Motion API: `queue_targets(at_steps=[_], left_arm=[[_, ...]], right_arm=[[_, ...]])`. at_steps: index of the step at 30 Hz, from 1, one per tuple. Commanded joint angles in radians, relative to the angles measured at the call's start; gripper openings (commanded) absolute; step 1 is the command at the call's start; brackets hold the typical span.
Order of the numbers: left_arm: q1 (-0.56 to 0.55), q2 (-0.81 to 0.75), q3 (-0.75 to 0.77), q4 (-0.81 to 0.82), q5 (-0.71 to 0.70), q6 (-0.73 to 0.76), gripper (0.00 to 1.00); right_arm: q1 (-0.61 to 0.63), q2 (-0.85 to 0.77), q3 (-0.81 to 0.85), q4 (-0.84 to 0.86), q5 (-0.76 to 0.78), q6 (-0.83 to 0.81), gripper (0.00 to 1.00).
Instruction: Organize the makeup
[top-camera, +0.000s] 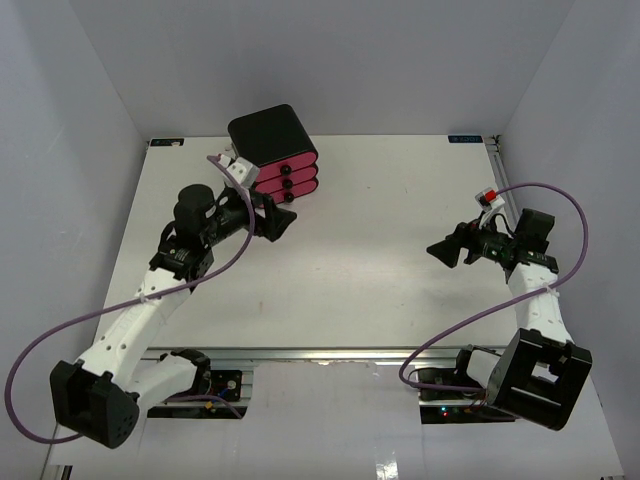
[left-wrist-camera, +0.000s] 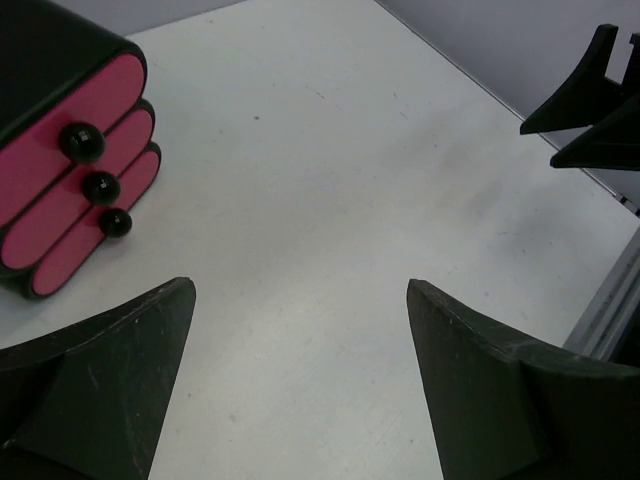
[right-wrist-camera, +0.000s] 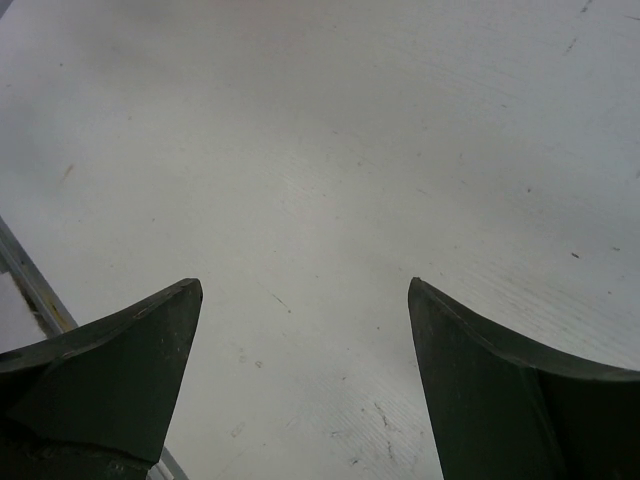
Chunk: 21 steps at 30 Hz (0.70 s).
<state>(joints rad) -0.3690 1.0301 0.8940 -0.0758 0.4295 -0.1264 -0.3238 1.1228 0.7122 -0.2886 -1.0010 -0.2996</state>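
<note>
No lipstick tubes, orange squeeze tube or tan bottle show in any view; the makeup is hidden or out of view. My left gripper (top-camera: 283, 222) is open and empty, hovering just in front of the black box with three pink drawers (top-camera: 275, 150). In the left wrist view (left-wrist-camera: 300, 290) the jaws stand wide apart over bare table, with the drawers (left-wrist-camera: 80, 190) all shut at the upper left. My right gripper (top-camera: 443, 250) is open and empty over the right side of the table; its wrist view (right-wrist-camera: 305, 290) shows only bare table between the jaws.
The white table (top-camera: 370, 250) ends at a metal rail (top-camera: 330, 353) along the near edge. Grey walls enclose the back and sides. Purple cables loop from both arms. The right gripper's fingers (left-wrist-camera: 590, 100) show at the upper right of the left wrist view.
</note>
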Motion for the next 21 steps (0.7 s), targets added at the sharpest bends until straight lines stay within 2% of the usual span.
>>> queue_targets(at_steps=[1, 4, 9, 21], left_arm=[[0.039, -0.147, -0.150, -0.047, -0.010, -0.038, 0.98], [0.044, -0.243, -0.235, -0.048, -0.087, -0.038, 0.98], [0.043, -0.312, -0.257, -0.042, -0.141, -0.035, 0.98], [0.044, -0.312, -0.257, -0.045, -0.126, -0.047, 0.98]], right_arm=[[-0.014, -0.068, 0.034, -0.026, 0.148, -0.016, 0.90], [-0.020, -0.098, 0.012, -0.018, 0.221, -0.006, 0.90], [-0.044, -0.149, -0.001, -0.012, 0.304, -0.014, 0.90], [-0.138, -0.284, -0.079, 0.114, 0.340, 0.131, 0.90]])
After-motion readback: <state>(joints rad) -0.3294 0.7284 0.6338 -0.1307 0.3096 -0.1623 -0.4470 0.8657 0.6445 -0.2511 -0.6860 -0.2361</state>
